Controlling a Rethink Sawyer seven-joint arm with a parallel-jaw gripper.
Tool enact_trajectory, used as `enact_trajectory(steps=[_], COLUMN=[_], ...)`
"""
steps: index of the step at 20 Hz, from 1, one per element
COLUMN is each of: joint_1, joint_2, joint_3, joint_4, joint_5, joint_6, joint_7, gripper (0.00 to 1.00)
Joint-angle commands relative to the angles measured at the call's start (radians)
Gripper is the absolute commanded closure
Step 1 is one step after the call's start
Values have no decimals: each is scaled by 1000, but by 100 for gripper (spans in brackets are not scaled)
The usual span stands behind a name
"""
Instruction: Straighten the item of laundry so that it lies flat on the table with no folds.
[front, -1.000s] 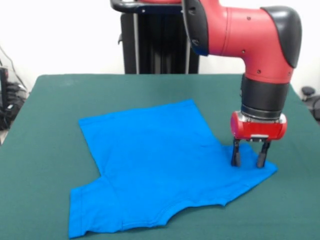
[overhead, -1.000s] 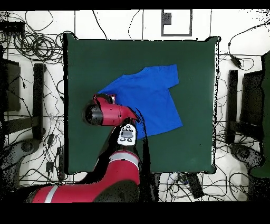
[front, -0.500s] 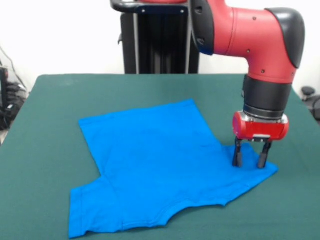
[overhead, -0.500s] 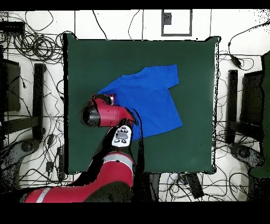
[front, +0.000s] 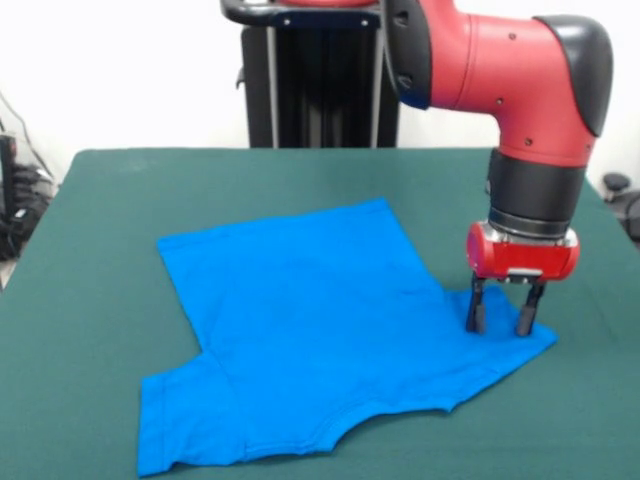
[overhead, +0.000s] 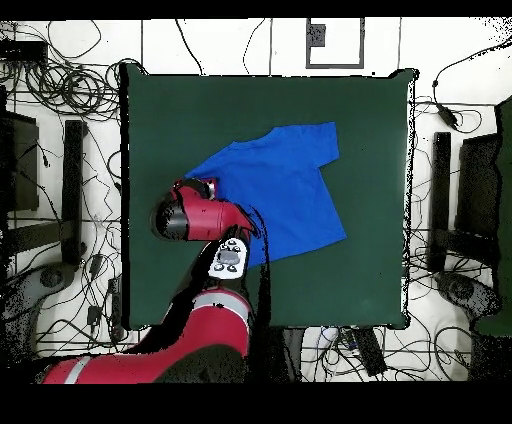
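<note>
Tool (fingers apart) touches the T-shirt's sleeve.

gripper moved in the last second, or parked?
Yes, slightly. In the front view the gripper has drifted a little rightward along the sleeve of the blue T-shirt, toward its tip; the shirt stays put on the table. Fingers open throughout.

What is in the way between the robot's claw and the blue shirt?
Nothing visible. The gripper is open and its fingertips are right down at one sleeve of the shirt. Only the shirt lies on the table.
</note>
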Motion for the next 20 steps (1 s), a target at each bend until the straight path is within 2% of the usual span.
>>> enact_trajectory(steps=[1, 10, 20], joint_1=[54, 53, 96], joint_2=[60, 41, 46], joint_3=[67, 75, 47], joint_4=[17, 28, 0], joint_5=[58, 65, 114], joint_6=[22, 24, 67], joint_7=[233, 237, 247], gripper=[0, 0, 0])
